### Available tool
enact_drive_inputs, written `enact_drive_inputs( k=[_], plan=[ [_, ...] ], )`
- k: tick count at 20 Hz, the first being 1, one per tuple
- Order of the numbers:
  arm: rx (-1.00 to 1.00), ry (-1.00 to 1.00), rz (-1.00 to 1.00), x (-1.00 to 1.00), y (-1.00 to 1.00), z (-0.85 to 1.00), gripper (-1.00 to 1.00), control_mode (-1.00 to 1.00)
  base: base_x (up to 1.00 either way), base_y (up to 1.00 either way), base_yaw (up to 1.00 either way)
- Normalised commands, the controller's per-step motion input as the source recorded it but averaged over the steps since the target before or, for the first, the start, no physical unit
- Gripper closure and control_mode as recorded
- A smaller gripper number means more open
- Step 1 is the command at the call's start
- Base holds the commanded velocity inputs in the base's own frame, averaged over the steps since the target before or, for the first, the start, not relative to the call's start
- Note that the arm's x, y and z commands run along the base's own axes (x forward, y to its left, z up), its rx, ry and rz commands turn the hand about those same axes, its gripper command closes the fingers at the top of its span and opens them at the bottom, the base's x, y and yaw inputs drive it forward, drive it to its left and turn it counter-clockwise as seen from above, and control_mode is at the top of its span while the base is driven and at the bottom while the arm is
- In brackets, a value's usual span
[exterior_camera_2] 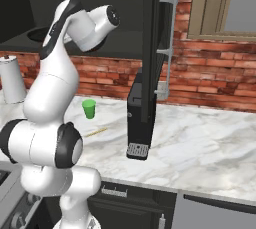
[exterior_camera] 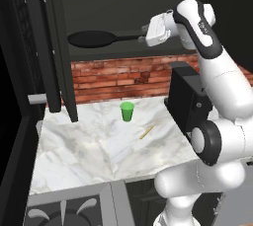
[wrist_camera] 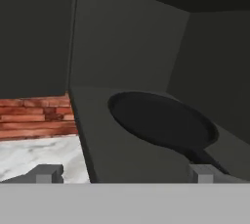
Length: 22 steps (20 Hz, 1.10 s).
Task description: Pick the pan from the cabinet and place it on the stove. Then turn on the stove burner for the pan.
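**A:** Where are the jaws?

**B:** The white two-finger gripper (exterior_camera: 144, 33) is up high, reaching into the open dark charcoal wall cabinet (wrist_camera: 127, 37). In the hand view its two grey fingertips (wrist_camera: 201, 173) stand wide apart. Nothing is between them.

**A:** And the pan?

**B:** The flat round black frying pan (exterior_camera: 91, 39) lies on the cabinet floor. Its bowl is straight ahead of the jaws and a bit off to one side. Its long thin black handle (exterior_camera: 127, 37) points back at the hand. So the long line of the pan runs from the bowl right to the gripper.

**A:** Is the handle inside the jaws?

**B:** Not quite, I think. It ends just beside one fingertip. The hand may need to slide sideways a little, then close.

**A:** How many things are there?

**B:** One pan. One arm with one gripper. One small green cup (exterior_camera: 127, 111) and one thin yellow stick (exterior_camera: 147, 131) on the white marble counter (exterior_camera: 84, 151). One black box machine (exterior_camera_2: 139, 118) stands there too. One corner of the dark stove (exterior_camera: 64, 210) is down low, well apart from the pan.
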Motion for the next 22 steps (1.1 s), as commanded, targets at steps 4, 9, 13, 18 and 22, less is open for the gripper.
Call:
enact_drive_inputs(
  k=[4, 9, 13, 18, 22],
  plan=[
    [-0.12, 0.0, 0.04, 0.43, 0.05, -0.07, -1.0, -1.0, 0.0, 0.0, 0.0],
    [-0.1, 0.01, 0.04, 0.43, 0.0, -0.02, -1.0, -1.0, 0.0, 0.0, 0.0],
    [-0.09, 0.01, 0.04, 0.37, 0.0, -0.14, -1.0, -1.0, 0.0, 0.0, 0.0],
    [-0.08, 0.0, 0.03, 0.32, 0.0, -0.22, -1.0, -1.0, 0.0, 0.0, 0.0],
    [-0.06, 0.0, 0.03, 0.31, 0.0, -0.24, -1.0, -1.0, 0.0, 0.0, 0.0]
  ],
)
